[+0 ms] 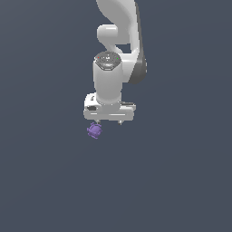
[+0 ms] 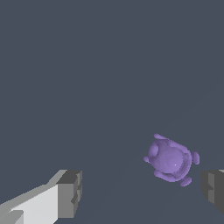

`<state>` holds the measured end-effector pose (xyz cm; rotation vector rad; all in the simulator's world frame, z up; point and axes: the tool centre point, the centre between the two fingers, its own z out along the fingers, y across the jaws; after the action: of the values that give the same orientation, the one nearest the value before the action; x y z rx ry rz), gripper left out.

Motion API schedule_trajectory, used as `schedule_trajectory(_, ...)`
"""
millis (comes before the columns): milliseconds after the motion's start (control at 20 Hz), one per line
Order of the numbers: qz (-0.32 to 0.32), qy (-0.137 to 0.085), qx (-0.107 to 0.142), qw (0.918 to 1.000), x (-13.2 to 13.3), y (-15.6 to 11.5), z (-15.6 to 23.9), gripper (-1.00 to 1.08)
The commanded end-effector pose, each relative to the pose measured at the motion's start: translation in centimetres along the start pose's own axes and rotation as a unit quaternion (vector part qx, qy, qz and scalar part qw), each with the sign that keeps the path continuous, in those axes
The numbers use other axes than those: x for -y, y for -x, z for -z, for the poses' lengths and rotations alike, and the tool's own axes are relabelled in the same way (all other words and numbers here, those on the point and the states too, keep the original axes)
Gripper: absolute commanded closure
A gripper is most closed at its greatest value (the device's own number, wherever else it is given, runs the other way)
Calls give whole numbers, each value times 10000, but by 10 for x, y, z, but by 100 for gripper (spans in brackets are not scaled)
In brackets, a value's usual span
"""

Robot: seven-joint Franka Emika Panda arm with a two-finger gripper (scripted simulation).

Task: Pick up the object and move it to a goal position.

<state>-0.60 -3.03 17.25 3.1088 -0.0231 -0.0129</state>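
Spread wide, the gripper (image 2: 142,190) holds nothing, and the wrist view shows the purple object (image 2: 171,160) between its fingers (image 2: 70,194), nearer one. From the exterior view, the object (image 1: 94,130) merely sits below the gripper (image 1: 109,121), off-centre.

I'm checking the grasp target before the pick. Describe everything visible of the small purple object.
The purple object is a small, rounded, matte, plastic-looking piece with little knobs around its rim, far smaller than the white gripper. In the wrist view it lies on the plain dark surface between the two grey fingertips, nearer one than the other, and touches neither. In the exterior view it sits just below the gripper, toward that view's left. The jaws stand open above it.
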Motion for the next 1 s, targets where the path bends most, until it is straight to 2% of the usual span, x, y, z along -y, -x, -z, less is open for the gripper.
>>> schedule_trajectory(0,-12,-2,4,10000,-1,0,-1,-92)
schedule_trajectory(450,-688,-89,3,9976,-29,10,-30,-92)
schedule_trajectory(950,-1919,-166,-3,9813,-82,35,-79,-92)
